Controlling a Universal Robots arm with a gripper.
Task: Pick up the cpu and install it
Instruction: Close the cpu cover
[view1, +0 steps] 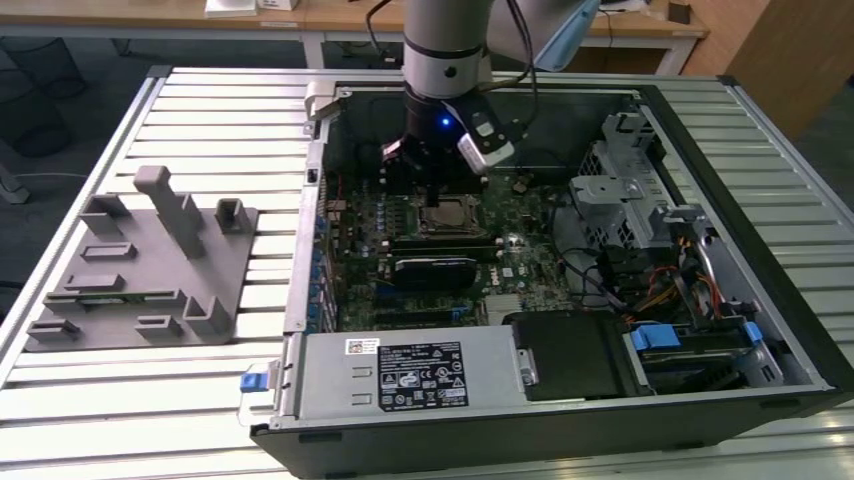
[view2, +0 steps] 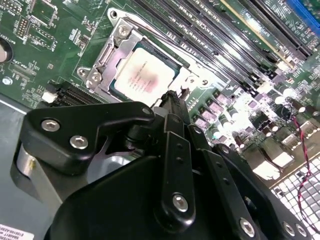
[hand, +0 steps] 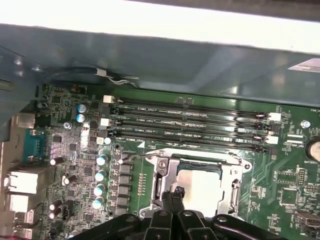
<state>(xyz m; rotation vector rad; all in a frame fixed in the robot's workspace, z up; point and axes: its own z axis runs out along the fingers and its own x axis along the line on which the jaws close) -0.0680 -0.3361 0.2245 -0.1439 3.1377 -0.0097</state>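
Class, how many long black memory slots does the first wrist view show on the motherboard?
4. Parallel, between the case wall and the CPU socket: outermost memory slot, second, third, fourth nearest the socket. None seems hidden.

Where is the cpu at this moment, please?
In the second wrist view the cpu sits inside the socket frame on the motherboard, beside the long memory slots.

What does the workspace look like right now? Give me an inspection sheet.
Surface: slatted metal table carrying an open computer case.
Job's things: cpu lying in its socket on the motherboard.
Clutter: grey moulded fixture on the table, exterior view's left.
Grippers: hand shut, empty, close beside the cpu; contact unclear.
Cables: orange and red wires by the drive bay.
Surroundings: desks behind the table.
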